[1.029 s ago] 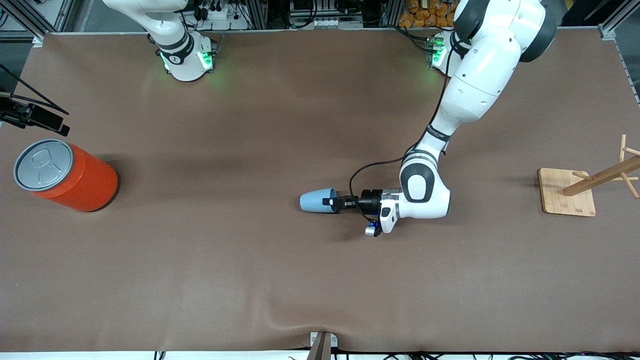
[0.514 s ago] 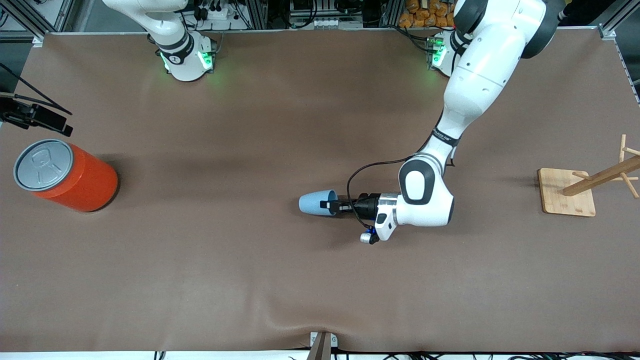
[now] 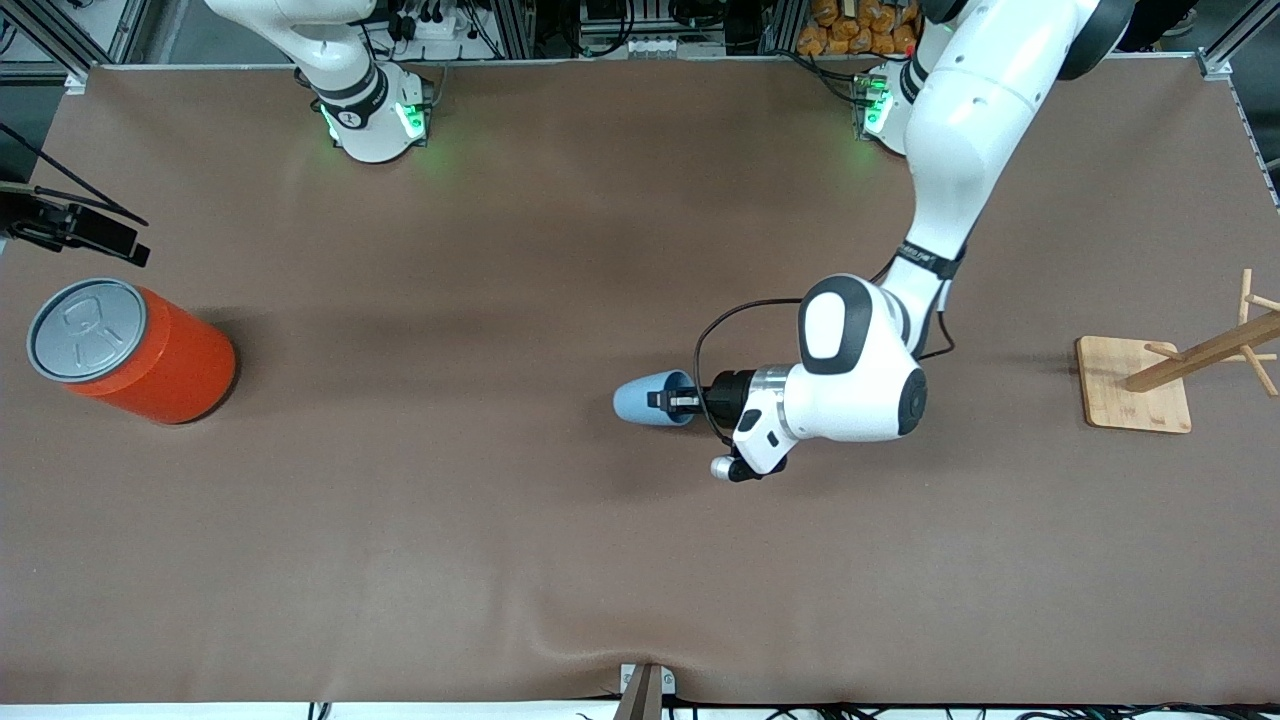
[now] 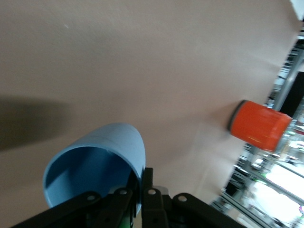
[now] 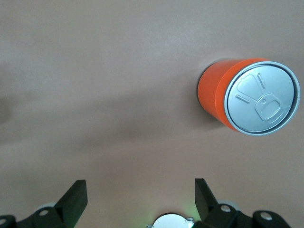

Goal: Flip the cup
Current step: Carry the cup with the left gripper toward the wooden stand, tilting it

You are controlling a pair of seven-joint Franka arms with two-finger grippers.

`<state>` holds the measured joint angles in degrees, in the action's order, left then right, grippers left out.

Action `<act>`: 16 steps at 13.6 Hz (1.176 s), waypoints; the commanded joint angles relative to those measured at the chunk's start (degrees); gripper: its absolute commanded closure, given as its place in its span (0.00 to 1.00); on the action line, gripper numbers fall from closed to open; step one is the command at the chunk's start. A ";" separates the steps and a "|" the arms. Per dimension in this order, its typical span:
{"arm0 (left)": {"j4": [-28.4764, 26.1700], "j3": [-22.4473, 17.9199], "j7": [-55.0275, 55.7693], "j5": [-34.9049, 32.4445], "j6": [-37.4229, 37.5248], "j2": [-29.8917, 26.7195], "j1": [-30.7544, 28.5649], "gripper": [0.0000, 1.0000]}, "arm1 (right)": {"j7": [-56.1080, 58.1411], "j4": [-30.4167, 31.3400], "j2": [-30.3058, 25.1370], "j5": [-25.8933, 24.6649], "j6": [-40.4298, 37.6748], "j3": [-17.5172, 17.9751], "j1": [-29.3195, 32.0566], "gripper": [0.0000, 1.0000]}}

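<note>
You are looking at the left gripper (image 3: 668, 400) with its jaws clamped on the rim of the light-blue cup (image 3: 645, 399), one finger inside the mouth and one outside, as the left wrist view shows at the cup (image 4: 102, 166) wall. Over the last second the wrist has been rolling and the forearm swinging up: the cup has shifted a little toward the left arm's end of the worktop (image 3: 500, 560), and it is lying roughly on its side over the middle of the worktop, mouth toward the gripper, its shadow sitting a little nearer the front camera, which suggests it is being carried well clear of the surface. That reads as the flip being under way but not finished; you are still needing more wrist rotation before setting it down. Moving farther off, the orange can (image 3: 130, 348) with its grey pull-tab lid is standing toward the right arm's end, and the wooden rack (image 3: 1135, 385) toward the left arm's end. The right gripper (image 5: 140, 202) is waiting over the worktop beside the can, jaws apart and holding nothing. No brand, label or writing is readable on anything.
</note>
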<state>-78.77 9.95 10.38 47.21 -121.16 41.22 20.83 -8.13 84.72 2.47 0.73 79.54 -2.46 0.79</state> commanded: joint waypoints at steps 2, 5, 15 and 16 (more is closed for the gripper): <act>-2.26 -0.98 4.28 -14.19 4.35 -5.70 -0.52 1.00 | -0.66 -0.43 1.49 -0.73 0.08 0.17 -1.57 0.00; -3.83 -0.98 5.97 -29.17 9.08 -10.35 -2.45 1.00 | -0.75 -0.43 1.66 -0.30 1.39 0.17 -1.93 0.00; -21.66 -0.98 5.79 -49.40 3.41 -20.03 -12.55 1.00 | -1.28 0.01 1.84 0.06 3.42 0.17 -2.46 0.00; -25.08 -1.07 5.79 -49.58 0.52 -20.90 -12.74 1.00 | -1.28 0.01 1.84 0.06 3.69 0.08 -2.55 0.00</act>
<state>-96.53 8.52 15.77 -0.53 -115.83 23.65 9.13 -8.43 84.77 4.20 0.74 82.69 -2.24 -1.48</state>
